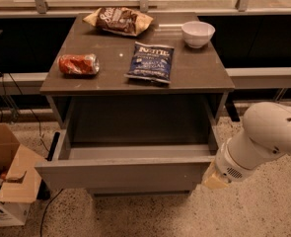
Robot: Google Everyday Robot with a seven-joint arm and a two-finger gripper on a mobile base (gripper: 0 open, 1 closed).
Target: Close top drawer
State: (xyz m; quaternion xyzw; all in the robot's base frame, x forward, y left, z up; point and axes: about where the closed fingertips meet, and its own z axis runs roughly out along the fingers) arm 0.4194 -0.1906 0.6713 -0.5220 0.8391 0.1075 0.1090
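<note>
Down at the near right, the gripper (215, 177) sits at the right end of the top drawer (120, 174), its pale tan tip against the corner of the drawer's front panel. Whether it is spread or pressed together cannot be told from this angle, and nothing can be seen held in it. Behind it the arm (271, 132) is a smooth, white, rounded shell with a ribbed collar where it narrows toward the tip.

The top drawer stands pulled out toward the near side, below the cabinet top (199, 75). Its front is a plain, flat grey panel without a handle, as wide as the cabinet, and its inside is the same matte grey with straight walls.

On the dull brown-grey cabinet top lie a red, crushed-looking can (78, 64) at the left, a glossy blue snack bag (150, 62) near the middle, a crinkled brown snack bag (119, 19) at the far edge, and a smooth white bowl (198, 33), round and upright, at the far right. The two snack bags sit close to one another.

At the near left an open cardboard box (9, 181) rests on the speckled floor (263, 211).
</note>
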